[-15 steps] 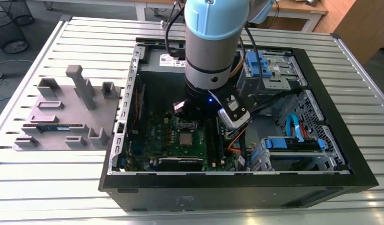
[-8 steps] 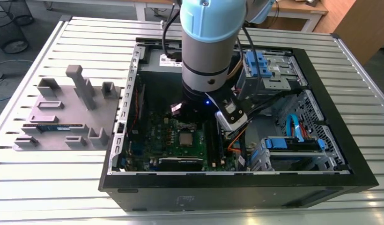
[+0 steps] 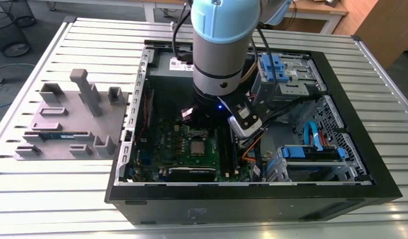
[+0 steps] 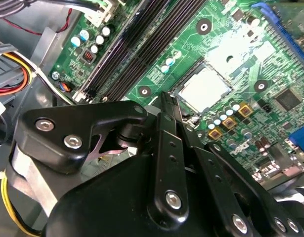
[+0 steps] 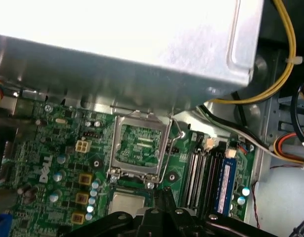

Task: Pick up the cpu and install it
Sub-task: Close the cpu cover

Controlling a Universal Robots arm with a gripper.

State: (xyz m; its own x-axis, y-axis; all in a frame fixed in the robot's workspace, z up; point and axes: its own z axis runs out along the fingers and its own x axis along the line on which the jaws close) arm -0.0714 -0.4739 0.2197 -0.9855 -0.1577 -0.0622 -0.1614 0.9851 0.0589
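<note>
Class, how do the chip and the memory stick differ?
The chip is square and silvery; the memory stick is long, narrow and blue-green. The chip sits on the green board inside the case; the stick stands on the grey tray outside. The chip lies flat; the stick stands on its long edge.

the cpu was a small flat square with a silvery metal top. it lay flat, face up, in the socket on the green motherboard. in both wrist views its top was uncovered.
</note>
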